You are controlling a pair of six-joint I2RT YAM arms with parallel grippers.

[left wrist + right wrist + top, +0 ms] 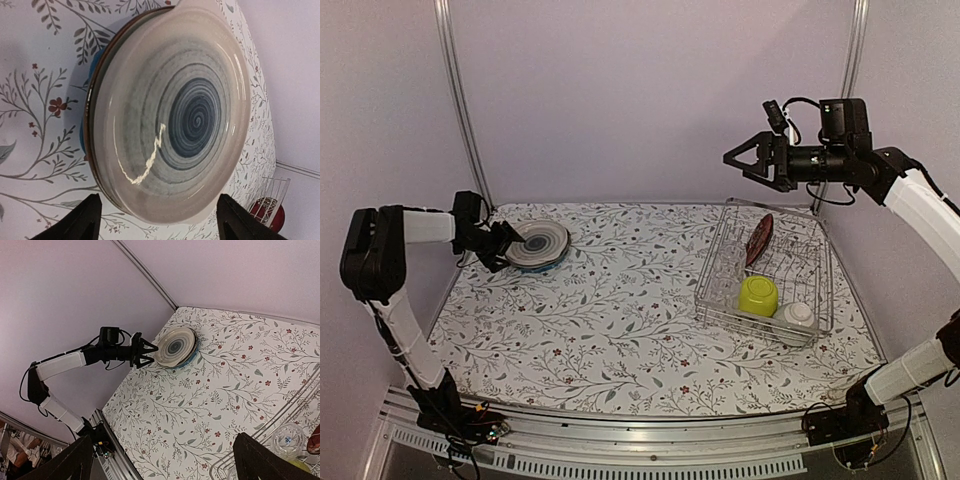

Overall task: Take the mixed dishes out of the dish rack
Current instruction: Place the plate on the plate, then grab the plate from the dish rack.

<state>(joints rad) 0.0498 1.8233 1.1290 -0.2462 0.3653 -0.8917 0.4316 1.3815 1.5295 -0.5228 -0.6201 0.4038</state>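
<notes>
The grey ringed plate (538,243) lies on the pale blue-green plate (542,264) at the table's far left. My left gripper (508,246) is open, its tips at either side of the ringed plate's near rim (175,115); blue shows under that rim (82,136). The dish rack (817,262) stands at the right. It holds the upright red floral plate (758,238), the upturned lime-green bowl (758,295) and a small whitish round dish (798,314). My right gripper (735,160) is open and empty, high above the rack's near left part. A clear glass (288,439) shows in the right wrist view.
The floral tablecloth (620,320) covers the table between the plates and the rack. Purple walls and metal corner posts (460,100) close the back and sides. The aluminium rail (640,440) with the arm bases runs along the near edge.
</notes>
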